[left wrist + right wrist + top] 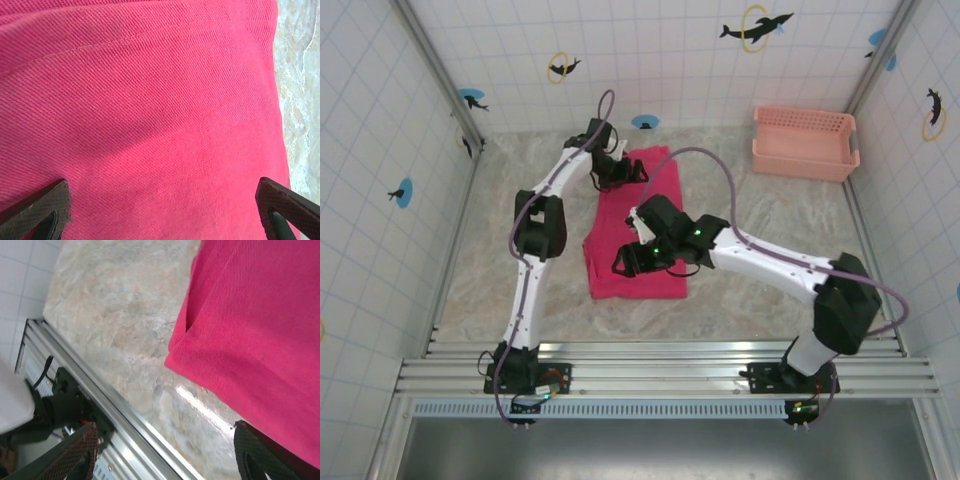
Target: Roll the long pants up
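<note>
The long pants (610,225) lie folded into a flat magenta-red strip on the stone-patterned table, running from far to near. My left gripper (620,172) hovers low over their far end, jaws wide open. In the left wrist view the pants (150,100) spread under the left gripper (162,215), with a stitched seam across the top and nothing between the fingertips (40,210). My right gripper (628,258) is above the near left part of the cloth. In the right wrist view the right gripper (165,455) stands open over the near left edge of the pants (240,330).
A pale pink lattice basket (800,160) stands at the far right by the tiled wall. The metal rail (660,375) with both arm bases runs along the near edge, and the rail (125,415) shows at the lower left of the right wrist view. Tiled walls enclose three sides.
</note>
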Robot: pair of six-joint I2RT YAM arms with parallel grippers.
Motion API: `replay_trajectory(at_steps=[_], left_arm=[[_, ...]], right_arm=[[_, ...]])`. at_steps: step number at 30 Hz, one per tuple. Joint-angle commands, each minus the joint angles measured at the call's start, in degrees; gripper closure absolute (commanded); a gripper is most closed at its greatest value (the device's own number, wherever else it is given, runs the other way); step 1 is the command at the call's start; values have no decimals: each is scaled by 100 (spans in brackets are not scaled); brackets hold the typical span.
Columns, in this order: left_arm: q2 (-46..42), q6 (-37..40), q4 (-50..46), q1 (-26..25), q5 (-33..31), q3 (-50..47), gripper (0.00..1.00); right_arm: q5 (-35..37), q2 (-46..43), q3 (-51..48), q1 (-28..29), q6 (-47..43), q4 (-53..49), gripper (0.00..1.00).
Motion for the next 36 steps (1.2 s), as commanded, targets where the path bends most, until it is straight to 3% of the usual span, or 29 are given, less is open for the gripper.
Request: replay_trajectory(at_steps=[1, 5, 10, 14, 19, 24, 30, 36], left_arm=[[-367, 289, -450, 351, 260, -200, 2], [-1350, 702, -246, 562, 366, -511, 2], [-2942, 1063, 944, 733, 477, -1588, 2], [-3667, 1697, 320, 773, 54, -1957, 2], [-4817, 2161, 433, 771, -624, -3889, 3], [-5675, 2188, 704, 771, -1245, -5513, 2], [-6124, 2105, 170, 771, -1888, -5967, 3], [-6640, 2294, 22, 769, -2006, -6299, 2]], right_arm=[[1186, -292, -105, 264, -1366, -1352, 27], [2798, -128, 144, 1007, -3254, -2285, 28], [4193, 505, 457, 1756, -4620, -2871, 24], [4780, 684, 78, 1964, -5341, -2492, 27], [4406, 433, -607, 1785, -5755, -1428, 28], [3827, 708, -521, 1603, -5985, -1159, 35], [2933, 1187, -202, 1338, -6073, -1216, 43], [2837, 1315, -290, 1263, -6062, -1089, 44]])
